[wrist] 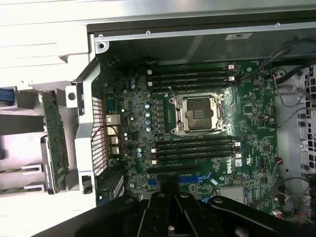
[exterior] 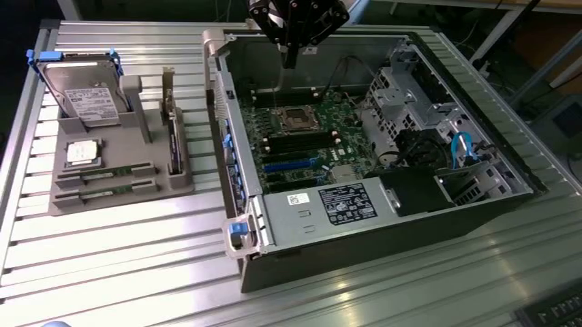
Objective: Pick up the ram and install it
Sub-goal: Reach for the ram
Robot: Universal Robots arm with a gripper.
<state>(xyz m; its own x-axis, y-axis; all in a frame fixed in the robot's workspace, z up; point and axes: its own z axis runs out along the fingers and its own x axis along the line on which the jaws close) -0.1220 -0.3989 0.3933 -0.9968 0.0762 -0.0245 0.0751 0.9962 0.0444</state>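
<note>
Two rams lie flat in slots of the grey holder [exterior: 127, 197] at the exterior view's left: one green stick [exterior: 105, 174] and a second [exterior: 102, 193] just in front of it. My gripper [exterior: 289, 63] hangs shut and empty over the back edge of the open computer case [exterior: 382, 225], far from both sticks. In the wrist view my gripper [wrist: 170, 223] looks down on the motherboard [wrist: 247, 113]. Its empty black memory slots [wrist: 195, 148] run on both sides of the open processor socket [wrist: 197, 113].
The holder also carries a hard drive [exterior: 89, 95], a square silver processor chip [exterior: 82, 151] and a dark upright expansion card [exterior: 171, 133]. Inside the case are a power supply [exterior: 341, 203], drive cages [exterior: 409, 95] and cables [exterior: 462, 150]. The slatted metal table [exterior: 118, 272] surrounds everything.
</note>
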